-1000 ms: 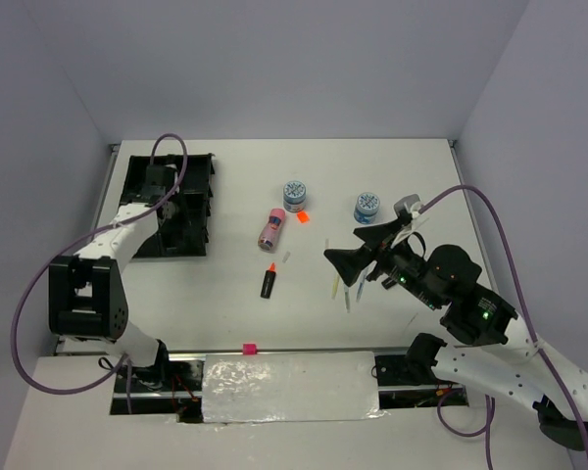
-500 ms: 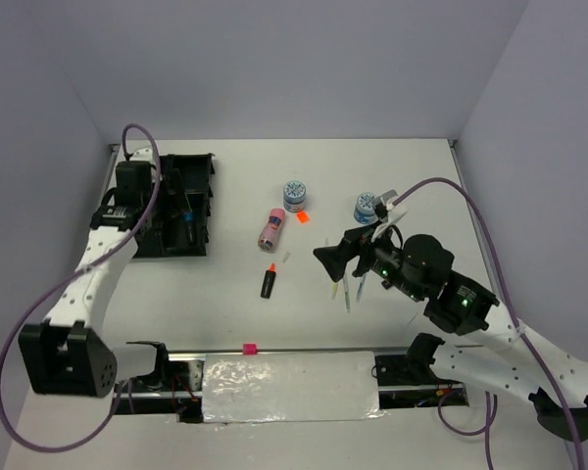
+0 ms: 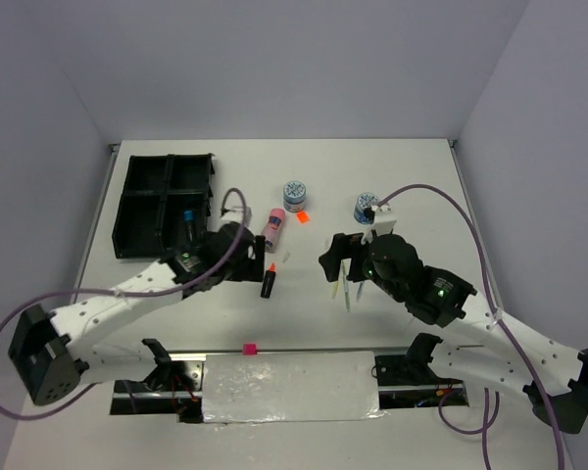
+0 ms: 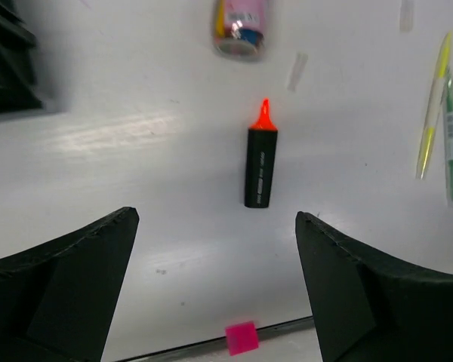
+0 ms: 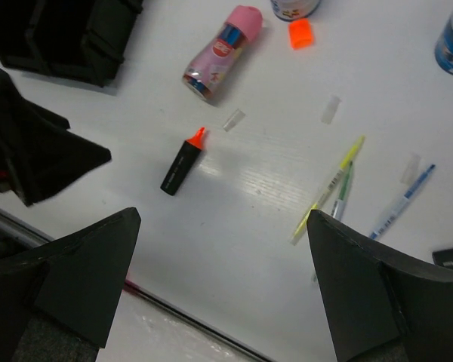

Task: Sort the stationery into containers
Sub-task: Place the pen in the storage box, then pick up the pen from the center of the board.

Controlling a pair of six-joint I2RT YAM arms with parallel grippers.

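The black organiser tray point(image 3: 137, 211) stands at the far left with a blue-capped marker point(image 3: 189, 217) in one compartment. An orange-capped black marker point(image 3: 269, 281) lies mid-table; it also shows in the left wrist view point(image 4: 260, 162) and the right wrist view point(image 5: 183, 162). The pink tube point(image 3: 272, 227) lies just beyond it. Two blue-white tubs point(image 3: 295, 194) point(image 3: 367, 207) stand further back, with a neon orange square point(image 3: 303, 217) by the first. Thin pens point(image 5: 332, 185) point(image 5: 400, 202) lie under my right gripper point(image 3: 335, 257), which is open and empty. My left gripper point(image 3: 251, 262) is open and empty beside the orange marker.
A small pink square point(image 3: 248, 349) sits on the table's near edge, also in the left wrist view point(image 4: 241, 337). Small clear scraps point(image 5: 232, 119) lie among the stationery. A black object point(image 5: 449, 259) lies at the right edge of the right wrist view.
My left arm has swung from over the tray to mid-table beside the orange marker. My right gripper has moved down over the pens.
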